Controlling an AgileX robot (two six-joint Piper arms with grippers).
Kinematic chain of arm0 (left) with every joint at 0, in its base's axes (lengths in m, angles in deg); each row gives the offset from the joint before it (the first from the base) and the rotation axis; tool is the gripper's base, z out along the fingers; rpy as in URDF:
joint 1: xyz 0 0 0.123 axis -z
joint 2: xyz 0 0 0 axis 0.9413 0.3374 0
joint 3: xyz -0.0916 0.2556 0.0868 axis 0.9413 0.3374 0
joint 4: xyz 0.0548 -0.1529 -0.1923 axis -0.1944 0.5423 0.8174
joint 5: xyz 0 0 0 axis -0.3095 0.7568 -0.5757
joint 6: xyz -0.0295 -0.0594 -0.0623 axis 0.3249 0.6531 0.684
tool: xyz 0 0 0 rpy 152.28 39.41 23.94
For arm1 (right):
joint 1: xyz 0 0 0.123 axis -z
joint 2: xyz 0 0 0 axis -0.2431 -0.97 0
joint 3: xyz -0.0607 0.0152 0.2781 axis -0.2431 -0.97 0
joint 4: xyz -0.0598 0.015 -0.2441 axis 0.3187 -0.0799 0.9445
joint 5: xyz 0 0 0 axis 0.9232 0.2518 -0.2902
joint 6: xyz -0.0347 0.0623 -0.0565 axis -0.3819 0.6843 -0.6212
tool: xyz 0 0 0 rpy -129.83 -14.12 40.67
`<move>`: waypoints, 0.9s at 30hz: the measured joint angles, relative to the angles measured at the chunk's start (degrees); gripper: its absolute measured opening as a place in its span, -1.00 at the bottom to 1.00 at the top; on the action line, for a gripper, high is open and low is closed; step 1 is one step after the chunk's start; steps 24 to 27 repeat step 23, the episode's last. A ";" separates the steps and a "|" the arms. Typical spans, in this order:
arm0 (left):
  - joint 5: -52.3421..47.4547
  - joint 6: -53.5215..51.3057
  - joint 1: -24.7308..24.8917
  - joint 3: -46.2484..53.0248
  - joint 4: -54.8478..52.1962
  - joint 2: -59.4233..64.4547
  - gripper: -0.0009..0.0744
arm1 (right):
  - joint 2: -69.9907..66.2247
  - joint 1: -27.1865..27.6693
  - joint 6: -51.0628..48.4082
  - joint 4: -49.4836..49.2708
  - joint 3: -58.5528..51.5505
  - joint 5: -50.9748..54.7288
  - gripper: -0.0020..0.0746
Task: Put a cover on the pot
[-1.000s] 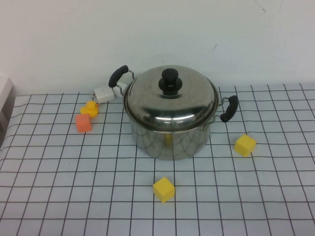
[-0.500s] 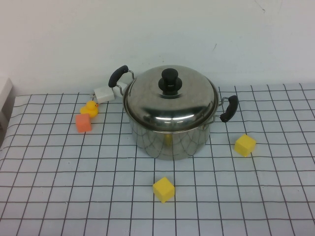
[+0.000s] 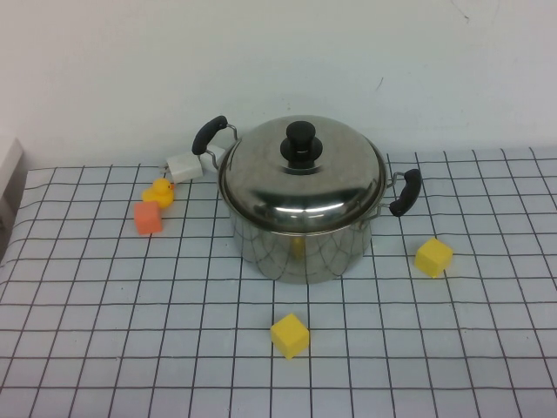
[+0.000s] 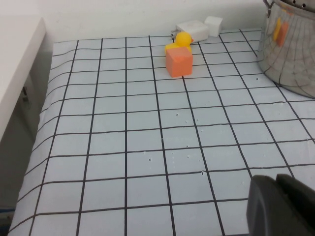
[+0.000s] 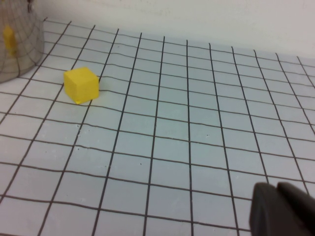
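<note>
The shiny steel pot [image 3: 300, 248] stands at the back middle of the checked table, with black side handles. The domed steel lid [image 3: 300, 178] with a black knob [image 3: 300, 139] sits on its rim and closes it. Neither arm shows in the high view. My left gripper [image 4: 276, 182] is shut and empty, high over the cloth at the left front, far from the pot's wall [image 4: 290, 54]. My right gripper [image 5: 276, 189] is shut and empty over the right side of the table, with the pot's wall [image 5: 17, 44] far off.
An orange cube [image 3: 147, 218], a yellow duck [image 3: 159, 191] and a white adapter [image 3: 184, 165] lie left of the pot. One yellow cube [image 3: 289, 335] lies in front of it, another [image 3: 432, 257] to its right. A white ledge [image 4: 15, 64] borders the table's left edge.
</note>
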 joint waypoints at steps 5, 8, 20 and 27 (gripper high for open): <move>0.00 0.00 -0.41 0.00 0.00 0.00 -0.98 | 0.00 0.00 0.00 0.00 0.00 0.00 -0.92; 0.00 0.00 -0.94 0.00 0.00 0.00 -0.98 | 0.00 0.00 0.00 0.00 0.00 0.00 -0.92; 0.00 0.00 -0.92 0.00 0.00 0.00 -0.98 | 0.00 0.00 0.00 0.00 0.00 0.00 -0.92; 0.00 0.00 -0.92 0.00 0.00 0.00 -0.98 | 0.00 0.00 0.00 0.00 0.00 0.00 -0.92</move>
